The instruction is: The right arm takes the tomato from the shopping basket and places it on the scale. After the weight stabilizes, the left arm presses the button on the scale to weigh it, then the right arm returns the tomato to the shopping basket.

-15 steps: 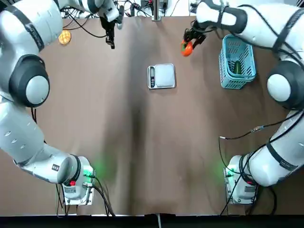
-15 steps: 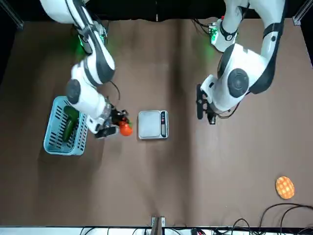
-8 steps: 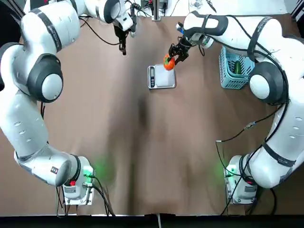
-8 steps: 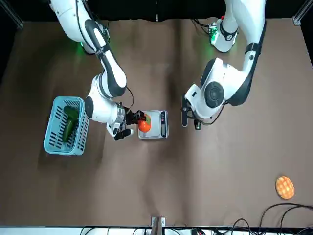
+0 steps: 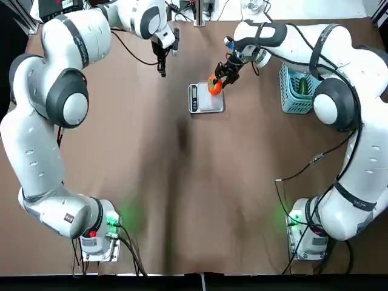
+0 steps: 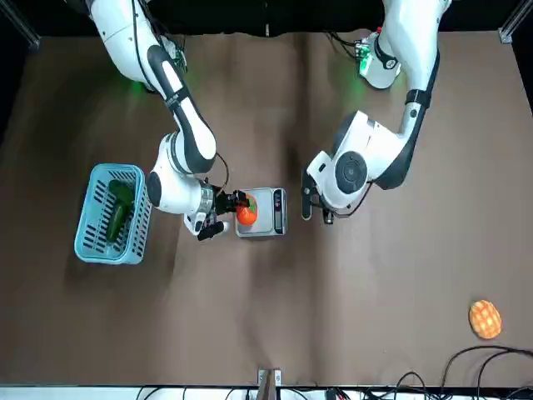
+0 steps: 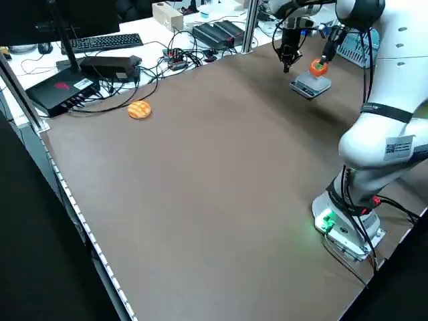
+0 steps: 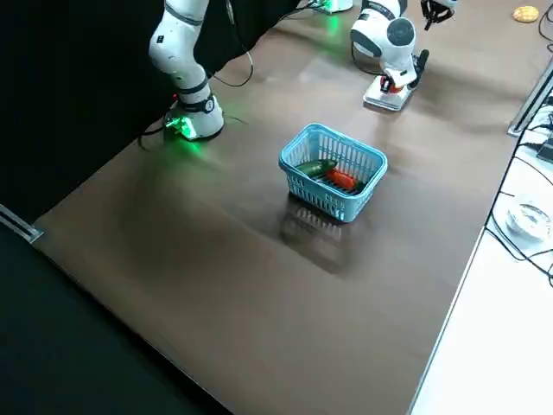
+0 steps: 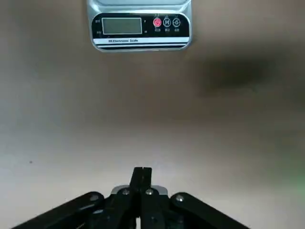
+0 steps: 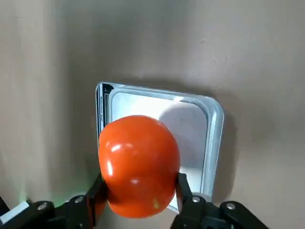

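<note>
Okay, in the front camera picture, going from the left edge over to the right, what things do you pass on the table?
shopping basket → right gripper → tomato held over the scale → left gripper → waffle-like disc

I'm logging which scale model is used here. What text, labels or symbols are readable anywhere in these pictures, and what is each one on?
"M": on the middle round button of the scale, left wrist view.
"Electronic Scale", only just legible: white strip under the scale's display.
Blank: the display shows no digits.
Too small to read: the marks on the red button and on the third button, and the white label on the arm in the left side view.
</note>
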Controlling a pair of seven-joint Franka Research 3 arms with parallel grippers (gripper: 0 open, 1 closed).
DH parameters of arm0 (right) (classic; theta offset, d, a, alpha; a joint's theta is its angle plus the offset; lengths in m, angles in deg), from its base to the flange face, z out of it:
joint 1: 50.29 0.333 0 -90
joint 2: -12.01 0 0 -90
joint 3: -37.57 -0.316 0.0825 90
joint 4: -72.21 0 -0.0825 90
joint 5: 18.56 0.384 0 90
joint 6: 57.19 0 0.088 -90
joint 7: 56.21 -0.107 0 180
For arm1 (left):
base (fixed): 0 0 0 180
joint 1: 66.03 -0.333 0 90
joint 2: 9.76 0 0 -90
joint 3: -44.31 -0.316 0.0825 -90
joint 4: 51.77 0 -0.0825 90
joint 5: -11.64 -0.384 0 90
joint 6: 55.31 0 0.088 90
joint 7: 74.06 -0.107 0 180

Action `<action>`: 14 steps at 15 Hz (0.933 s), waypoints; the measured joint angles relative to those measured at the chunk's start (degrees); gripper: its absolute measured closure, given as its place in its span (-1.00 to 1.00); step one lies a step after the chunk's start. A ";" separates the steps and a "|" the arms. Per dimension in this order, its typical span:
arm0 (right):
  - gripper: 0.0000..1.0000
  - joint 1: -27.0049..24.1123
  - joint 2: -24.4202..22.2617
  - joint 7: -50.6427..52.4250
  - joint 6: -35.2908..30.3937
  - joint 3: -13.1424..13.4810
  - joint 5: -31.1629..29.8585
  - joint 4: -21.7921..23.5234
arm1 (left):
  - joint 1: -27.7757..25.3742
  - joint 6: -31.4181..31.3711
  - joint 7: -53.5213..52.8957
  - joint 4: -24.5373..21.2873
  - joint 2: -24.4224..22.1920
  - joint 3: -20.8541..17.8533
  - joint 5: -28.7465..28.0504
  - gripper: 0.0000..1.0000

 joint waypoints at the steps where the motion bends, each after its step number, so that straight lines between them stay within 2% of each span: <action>1: -0.24 0.01 0.01 0.01 0.00 0.00 0.03 0.00 | 0.54 0.00 0.05 0.00 0.03 0.01 0.00 0.98; 4: -0.32 0.01 0.03 0.01 0.00 0.01 0.12 0.00 | 2.55 -0.66 1.47 0.01 0.32 0.00 0.00 0.98; 5: -0.45 0.00 0.03 0.02 0.00 0.06 0.13 0.00 | 3.22 -1.74 2.17 0.02 0.69 0.00 0.00 0.98; 6: -0.50 -0.02 0.03 0.02 0.00 0.12 0.14 0.00 | 4.00 -3.05 3.42 0.02 1.26 0.00 0.00 0.98; 11: -0.57 -0.11 0.04 0.07 0.00 0.35 0.15 0.00 | 7.82 -9.25 6.44 0.02 5.19 -0.12 0.00 0.98; 12: -0.61 -0.14 0.04 0.13 0.00 0.43 0.15 0.00 | 8.38 -10.10 6.84 0.02 5.78 -0.12 0.00 0.98; 13: -0.76 -0.22 0.04 0.25 0.00 0.56 0.15 0.00 | 8.84 -11.14 7.13 0.03 6.27 -0.14 0.00 0.98; 14: -0.79 -0.42 0.04 0.40 0.02 0.73 0.15 0.00 | 9.20 -12.11 7.32 0.03 6.68 -0.13 0.00 0.98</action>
